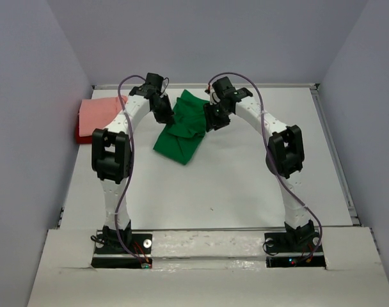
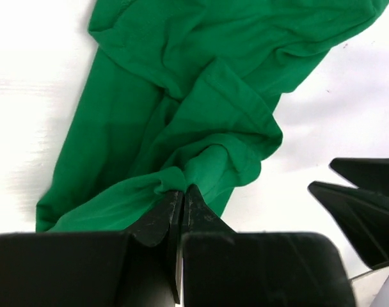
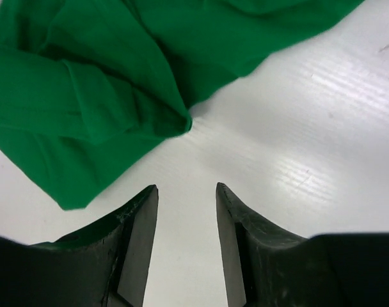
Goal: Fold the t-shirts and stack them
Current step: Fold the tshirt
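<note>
Green t-shirt (image 1: 182,131) lay bunched far centre; left gripper (image 2: 183,192) was clamped on a fold of it, right gripper (image 3: 187,192) had jaws apart, empty, just beside the cloth. My call: right should take the opposite corner, then both spread it flat before folding.

The green t-shirt (image 2: 182,96) is showing as soft, matt cloth, rumpling into smooth folds with a stitched hem ridge. At the far left, the salmon pink t-shirt (image 1: 102,110) and the dark red t-shirt (image 1: 81,135) are looking equally matt and soft. The table (image 3: 309,128) is gleaming faintly, a white, hard, finely ribbed sheet. The fingers (image 3: 140,224) of the right gripper (image 3: 187,192) and those of the left gripper (image 2: 183,192) are appearing as black hard plastic, dull-sheened and lightly scuffed.
</note>
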Motion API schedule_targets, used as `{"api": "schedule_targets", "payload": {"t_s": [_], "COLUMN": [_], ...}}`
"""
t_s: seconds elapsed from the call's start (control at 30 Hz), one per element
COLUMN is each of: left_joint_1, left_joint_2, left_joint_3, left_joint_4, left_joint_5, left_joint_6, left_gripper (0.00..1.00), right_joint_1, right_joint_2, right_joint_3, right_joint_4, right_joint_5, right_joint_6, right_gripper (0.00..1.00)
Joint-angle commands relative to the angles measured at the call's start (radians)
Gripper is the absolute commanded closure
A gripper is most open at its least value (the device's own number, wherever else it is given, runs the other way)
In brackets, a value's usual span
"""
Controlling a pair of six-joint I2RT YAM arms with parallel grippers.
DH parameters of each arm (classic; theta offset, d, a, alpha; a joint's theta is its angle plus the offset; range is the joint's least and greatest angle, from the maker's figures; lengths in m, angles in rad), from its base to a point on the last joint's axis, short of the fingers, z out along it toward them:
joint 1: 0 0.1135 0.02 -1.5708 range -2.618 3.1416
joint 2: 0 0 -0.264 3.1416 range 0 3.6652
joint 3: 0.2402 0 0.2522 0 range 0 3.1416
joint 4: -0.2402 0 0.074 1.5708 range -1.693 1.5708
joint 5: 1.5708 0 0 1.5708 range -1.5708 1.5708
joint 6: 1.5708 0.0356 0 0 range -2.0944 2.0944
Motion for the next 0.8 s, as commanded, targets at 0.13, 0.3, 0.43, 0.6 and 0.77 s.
{"api": "schedule_targets", "payload": {"t_s": [0.13,0.3,0.43,0.6,0.77], "left_joint_1": [-0.001,0.011,0.023,0.025,0.025], "left_joint_2": [0.058,0.090,0.056,-0.084,-0.155], "left_joint_3": [0.065,0.124,0.108,0.027,-0.015], "left_joint_4": [0.028,0.035,0.041,0.045,0.057], "left_joint_5": [0.124,0.083,-0.050,-0.276,-0.322], "left_joint_6": [0.042,0.034,0.022,-0.007,-0.007], "left_gripper": [0.39,0.01,0.01,0.01,0.01], "right_joint_1": [0.022,0.043,0.071,0.151,0.192], "right_joint_2": [-0.119,-0.116,-0.145,-0.153,-0.081], "right_joint_3": [-0.118,-0.129,-0.173,-0.212,-0.109], "right_joint_4": [0.023,0.026,0.043,0.064,0.032], "right_joint_5": [-0.059,-0.059,-0.085,-0.110,-0.098], "right_joint_6": [-0.012,-0.007,-0.007,-0.018,0.014], "right_gripper": [0.90,1.00,1.00,1.00,1.00]}}
